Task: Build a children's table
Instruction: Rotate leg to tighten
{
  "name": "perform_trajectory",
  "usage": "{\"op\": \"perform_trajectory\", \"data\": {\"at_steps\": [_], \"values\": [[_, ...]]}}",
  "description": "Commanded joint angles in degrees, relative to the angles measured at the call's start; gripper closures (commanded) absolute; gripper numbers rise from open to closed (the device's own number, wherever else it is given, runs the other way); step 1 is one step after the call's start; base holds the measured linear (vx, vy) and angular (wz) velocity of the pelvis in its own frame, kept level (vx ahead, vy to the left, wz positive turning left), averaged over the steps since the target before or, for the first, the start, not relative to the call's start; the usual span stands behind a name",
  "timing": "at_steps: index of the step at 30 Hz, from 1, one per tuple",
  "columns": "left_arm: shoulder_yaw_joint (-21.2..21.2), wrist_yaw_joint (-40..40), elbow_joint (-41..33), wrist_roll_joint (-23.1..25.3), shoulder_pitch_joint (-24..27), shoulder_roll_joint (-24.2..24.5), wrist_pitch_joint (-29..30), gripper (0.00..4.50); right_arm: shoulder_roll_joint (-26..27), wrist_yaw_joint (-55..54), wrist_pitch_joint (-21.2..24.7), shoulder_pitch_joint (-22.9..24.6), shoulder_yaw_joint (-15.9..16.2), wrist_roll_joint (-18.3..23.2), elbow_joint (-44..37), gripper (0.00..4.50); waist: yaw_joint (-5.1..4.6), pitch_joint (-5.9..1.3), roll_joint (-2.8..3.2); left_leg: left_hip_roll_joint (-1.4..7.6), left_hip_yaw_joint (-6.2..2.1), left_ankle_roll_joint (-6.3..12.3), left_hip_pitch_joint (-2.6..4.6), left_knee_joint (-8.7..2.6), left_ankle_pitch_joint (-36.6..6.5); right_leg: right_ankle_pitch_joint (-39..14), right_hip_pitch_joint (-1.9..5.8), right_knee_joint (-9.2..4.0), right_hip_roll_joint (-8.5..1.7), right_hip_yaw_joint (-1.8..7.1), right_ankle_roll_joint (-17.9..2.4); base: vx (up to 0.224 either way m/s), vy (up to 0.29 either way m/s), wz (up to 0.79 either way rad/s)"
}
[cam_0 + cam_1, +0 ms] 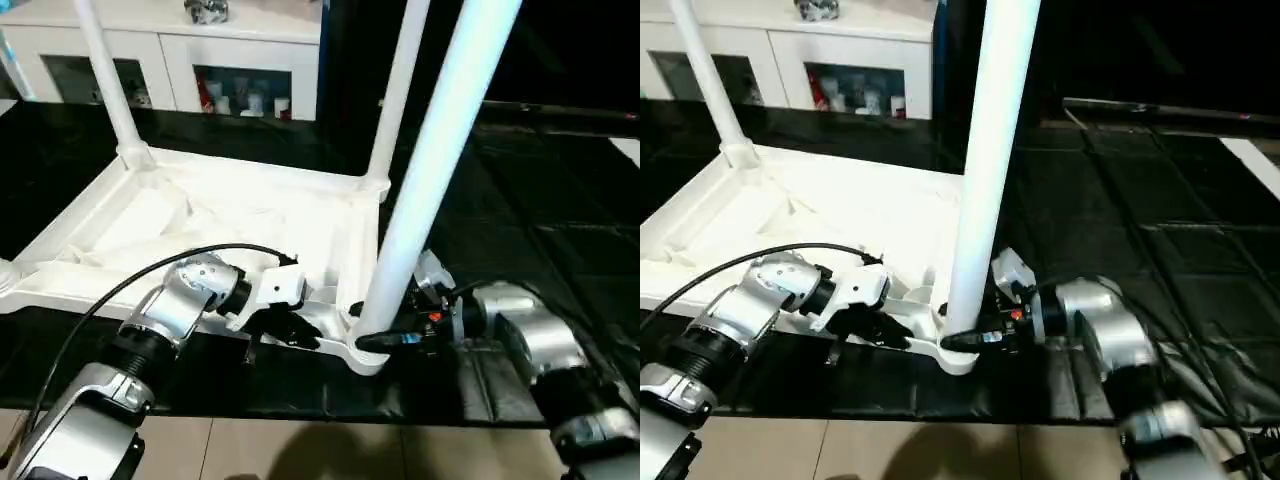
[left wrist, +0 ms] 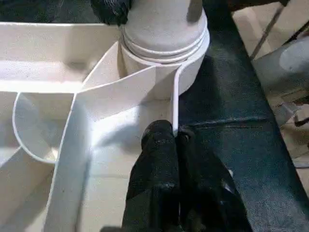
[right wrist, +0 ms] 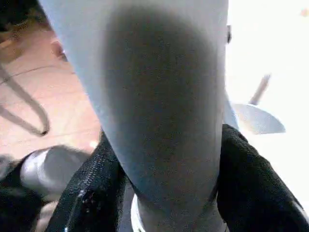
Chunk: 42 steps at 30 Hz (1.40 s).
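We see the top (image 1: 230,215) lying upside down on a black mat (image 1: 560,200), ribbed underside up, its near edge close to our arms. Three legs stand up from it: one at the far left corner (image 1: 105,75), one at the far right corner (image 1: 400,90), and the near leg (image 1: 430,170) rising from the socket (image 1: 365,355) at the near right corner.

Our right gripper (image 1: 385,340) comes in from the right and is clamped on the near leg just above the socket; in the wrist view its fingers (image 3: 91,193) sit on either side of the tube (pressed against it, no gap showing).

Our left gripper (image 2: 176,137) has its fingers (image 2: 157,164) pressed together, pinching the thin outer wall of the top just beside that same socket, one finger inside the wall, the other outside over the mat.

Behind the mat stands a white cabinet (image 1: 170,50) with glass doors.
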Motion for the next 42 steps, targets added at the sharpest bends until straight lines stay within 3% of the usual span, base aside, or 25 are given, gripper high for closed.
{"op": "perform_trajectory", "data": {"at_steps": [1, 2, 5, 9, 12, 16, 18, 19, 22, 23, 24, 27, 29, 34, 38, 40, 42], "values": [[-0.2, 5.0, 0.3, -0.9, -0.2, -4.1, 2.0, 4.5, 4.4, -6.6, 0.2, 1.9, 0.8, 0.3, -1.7, 2.31, -0.39, -2.82, 0.15, 4.28, -1.49, 1.57, 0.12, -4.32, -8.7, -24.7, 2.72, -6.16, -6.64, 4.81, -3.8, 0.0, 0.0, 0.0], [0.0, 5.5, 0.3, -1.1, -0.2, -4.5, 2.4, 4.5, 5.1, -8.2, 0.1, 2.4, 0.5, 0.1, -2.1, 2.33, -0.45, -2.78, 0.17, 4.17, -1.58, 1.26, 0.41, -4.4, -9.2, -26.1, 2.45, -6.44, -6.61, 4.73, -3.1, 0.0, 0.0, 0.0], [0.8, 7.8, 0.4, -1.4, -0.3, -6.1, 3.8, 4.5, 7.7, -14.8, -0.4, 3.1, -0.3, -1.5, -2.5, 2.39, -0.99, -2.78, 0.18, 4.21, -1.87, 1.1, 0.0, -4.63, -9.4, -27.1, 2.7, -6.53, -6.57, 4.55, -2.2, 0.0, 0.0, 0.0], [2.2, 12.5, 0.9, -1.5, -1.2, -9.0, 6.9, 4.5, 12.6, -25.5, 0.8, 2.1, -1.7, -3.2, -0.6, 2.43, -2.51, -2.85, 0.35, 4.24, -2.1, 0.54, -0.15, -4.72, -10.2, -25.5, 2.7, -6.39, -6.69, 4.59, -3.3, 0.0, 0.0, 0.0], [4.4, 18.7, 1.8, -1.5, -2.6, -12.0, 10.2, 4.5, 18.2, -36.1, 1.9, -1.5, -4.2, -3.6, 4.1, 2.44, -3.29, -2.98, 0.35, 4.05, -2.12, 0.72, -0.34, -4.58, -9.4, -24.1, 2.89, -6.18, -6.72, 4.65, -4.2, 0.0, 0.0, 0.0], [6.7, 24.6, 2.2, -1.6, -3.7, -14.1, 13.0, 4.5, 23.0, -46.7, 1.7, -6.5, -7.3, -3.6, 10.5, 2.45, -4.2, -3.22, 0.47, 4.05, -2.15, 0.9, -0.74, -4.48, -6.5, -18.3, 2.95, -5.18, -6.58, 4.95, -6.5, 0.0, 0.0, 0.0], [8.1, 27.7, 2.2, -1.6, -4.1, -14.8, 14.3, 4.5, 24.7, -52.1, 0.5, -9.4, -8.6, -4.7, 14.2, 2.45, -4.66, -3.49, 0.47, 4.19, -2.06, 1.37, -0.86, -4.29, -4.2, -12.7, 3.01, -4.35, -6.52, 5.15, -8.6, 0.0, 0.0, 0.0], [8.6, 29.1, 2.0, -1.4, -4.1, -15.0, 14.7, 4.5, 25.3, -54.1, -0.2, -10.5, -8.9, -5.4, 15.8, 2.45, -4.91, -3.65, -0.08, 3.95, -1.84, 2.33, -1.11, -4.12, -1.8, -8.3, 3.19, -3.83, -6.5, 5.14, -10.1, 0.0, 0.0, 0.0], [8.7, 29.7, 1.2, -0.9, -3.7, -14.9, 15.1, 4.5, 26.1, -55.2, -0.9, -11.3, -9.5, -6.5, 17.2, 2.45, -4.84, -3.7, 0.15, 3.85, -1.65, 4.32, -1.1, -3.92, -0.1, -4.6, 3.28, -3.46, -6.44, 5.25, -10.8, 0.0, 0.0, 0.0], [8.7, 29.6, 0.8, -0.7, -3.3, -14.8, 15.2, 4.5, 26.2, -55.0, -0.9, -11.2, -9.5, -6.6, 17.2, 2.45, -4.93, -3.68, -0.48, 3.96, -1.6, 5.22, -1.12, -3.94, 0.5, -3.3, 3.33, -3.29, -6.42, 5.27, -11.0, 0.0, 0.0, 0.0], [8.6, 29.6, 0.6, -0.7, -3.1, -14.7, 15.4, 4.5, 26.3, -55.1, -1.1, -11.3, -9.5, -6.7, 17.5, 2.45, -4.77, -3.64, -0.28, 3.92, -1.66, 5.59, -1.14, -3.94, 0.7, -3.1, 3.43, -3.19, -6.49, 5.26, -11.1, 0.0, 0.0, 0.0], [8.3, 29.9, 0.2, -0.4, -2.4, -14.1, 15.4, 4.5, 26.2, -55.1, -2.7, -11.4, -10.0, -6.6, 18.4, 2.45, -4.76, -3.34, -0.1, 4.09, -1.59, 5.45, -0.85, -4.09, -1.4, -7.0, 3.26, -3.74, -6.6, 5.26, -10.5, 0.0, 0.0, 0.0], [8.3, 30.0, 0.4, -0.4, -2.3, -13.8, 15.2, 4.5, 25.7, -54.6, -3.1, -11.2, -10.3, -6.5, 18.4, 1.89, -4.8, -3.26, 0.05, 4.09, -1.57, 4.75, -0.82, -4.16, -2.5, -9.0, 3.21, -4.02, -6.49, 5.29, -10.0, 0.0, 0.0, 0.0], [8.2, 29.7, 1.7, 0.3, -2.5, -12.7, 13.9, 4.5, 22.9, -50.1, -5.0, -8.4, -9.6, -6.5, 14.8, 1.4, -4.73, -3.35, 0.13, 4.26, -1.65, 4.86, -0.74, -4.19, -2.2, -7.5, 3.21, -3.8, -6.4, 5.34, -10.1, 0.0, 0.0, 0.0], [7.9, 27.7, 2.4, 0.8, -2.6, -11.0, 12.6, 4.5, 16.2, -40.2, -4.7, -2.3, -9.1, -4.5, 6.7, 1.08, -3.98, -3.43, -0.24, 4.34, -1.57, 7.19, -0.83, -4.0, -0.5, -3.2, 3.45, -3.33, -6.47, 5.38, -10.6, 0.0, 0.0, 0.0], [7.6, 26.7, 2.2, 0.8, -2.3, -10.3, 12.5, 4.5, 12.8, -35.9, -4.7, -0.1, -8.8, -3.8, 4.3, 0.86, -3.99, -3.42, -0.29, 4.18, -1.52, 7.28, -0.91, -3.91, -1.0, -4.8, 3.48, -3.58, -6.52, 5.28, -10.3, 0.0, 0.0, 0.0], [7.1, 25.3, 1.7, 0.8, -1.9, -9.5, 12.2, 4.5, 8.6, -32.5, -5.6, 1.7, -8.5, -4.2, 2.7, 0.74, -3.59, -3.24, -0.38, 3.85, -1.35, 7.35, -0.93, -3.83, -2.2, -8.9, 3.51, -4.33, -6.39, 5.19, -8.8, 0.0, 0.0, 0.0]]}}
